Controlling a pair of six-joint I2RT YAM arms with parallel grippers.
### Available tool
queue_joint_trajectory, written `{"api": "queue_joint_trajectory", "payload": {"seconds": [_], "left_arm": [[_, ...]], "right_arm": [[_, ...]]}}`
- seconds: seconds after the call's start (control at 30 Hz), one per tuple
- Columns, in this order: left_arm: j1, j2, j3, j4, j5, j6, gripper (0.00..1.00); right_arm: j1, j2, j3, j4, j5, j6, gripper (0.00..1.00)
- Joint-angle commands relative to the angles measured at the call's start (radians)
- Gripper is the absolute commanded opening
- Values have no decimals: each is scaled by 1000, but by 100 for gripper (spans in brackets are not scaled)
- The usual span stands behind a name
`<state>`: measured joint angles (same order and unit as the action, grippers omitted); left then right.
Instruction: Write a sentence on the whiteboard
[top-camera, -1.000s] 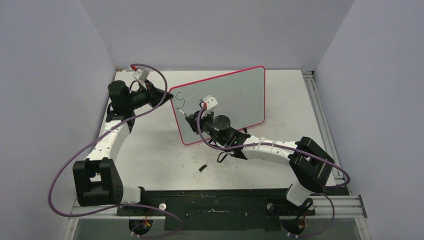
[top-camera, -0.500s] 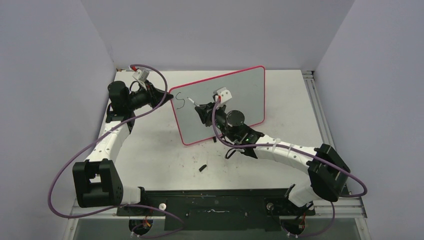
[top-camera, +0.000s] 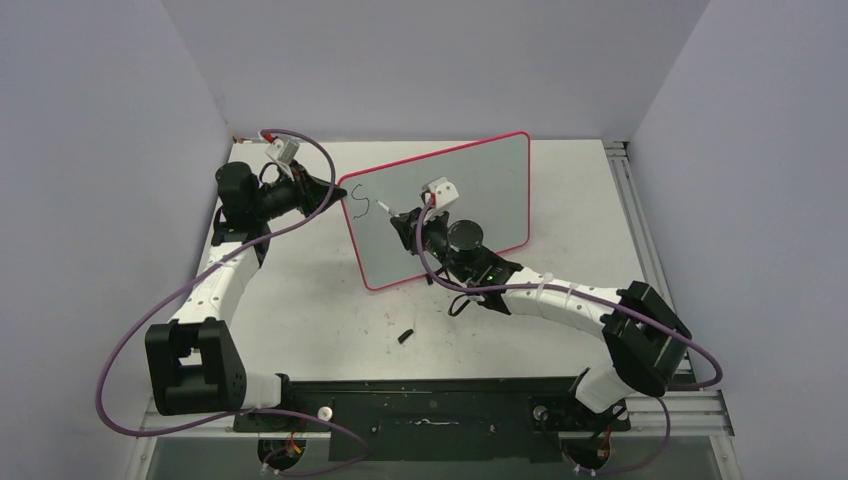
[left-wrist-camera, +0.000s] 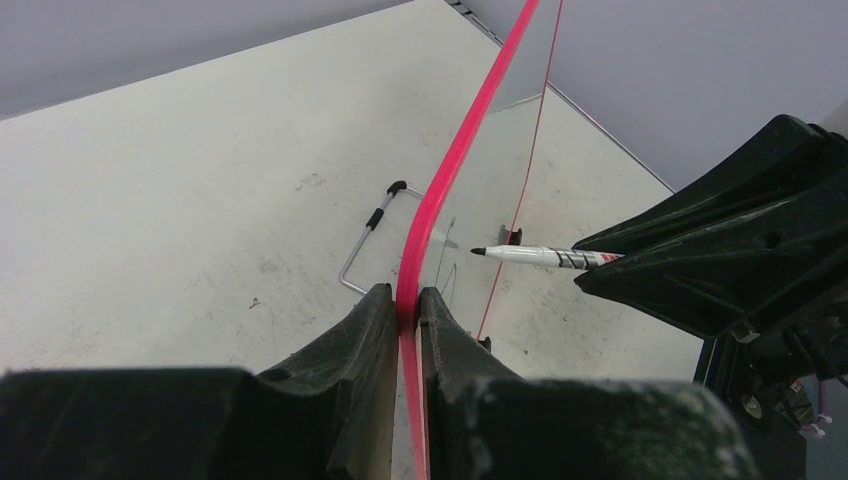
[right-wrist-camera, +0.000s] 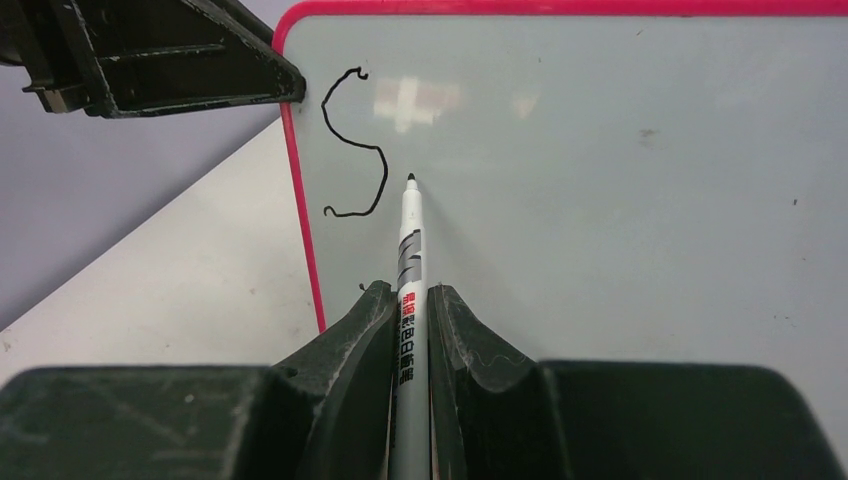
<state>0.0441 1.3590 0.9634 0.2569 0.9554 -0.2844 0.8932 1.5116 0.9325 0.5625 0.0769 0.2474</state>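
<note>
Right wrist view: right pincer (right-wrist-camera: 410, 298) clamped on a slim white marker (right-wrist-camera: 409, 235), tip at the glossy, round-cornered whiteboard (right-wrist-camera: 620, 200), which stands around the middle of the scuffed white surface (top-camera: 300, 300). Left pincer (left-wrist-camera: 408, 300) pinches its pink rim (left-wrist-camera: 442, 185). Grey walls (top-camera: 430, 60).

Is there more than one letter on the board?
No, only a single black S shows, near the whiteboard's left edge.

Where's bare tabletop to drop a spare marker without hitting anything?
Best: the table between the whiteboard and the right-side rail. Also the patch between the left arm and the small black piece. Crowded: board's front, where the right gripper holds the marker; left gripper clamps its edge.
</note>
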Motion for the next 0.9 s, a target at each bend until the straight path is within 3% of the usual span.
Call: {"api": "queue_joint_trajectory", "payload": {"seconds": [0.0, 0.87], "left_arm": [[5, -26, 0, -10, 16, 22, 0], [5, -32, 0, -7, 18, 24, 0]], "right_arm": [[1, 14, 40, 47, -12, -8, 5], [22, 26, -21, 37, 33, 8, 5]]}}
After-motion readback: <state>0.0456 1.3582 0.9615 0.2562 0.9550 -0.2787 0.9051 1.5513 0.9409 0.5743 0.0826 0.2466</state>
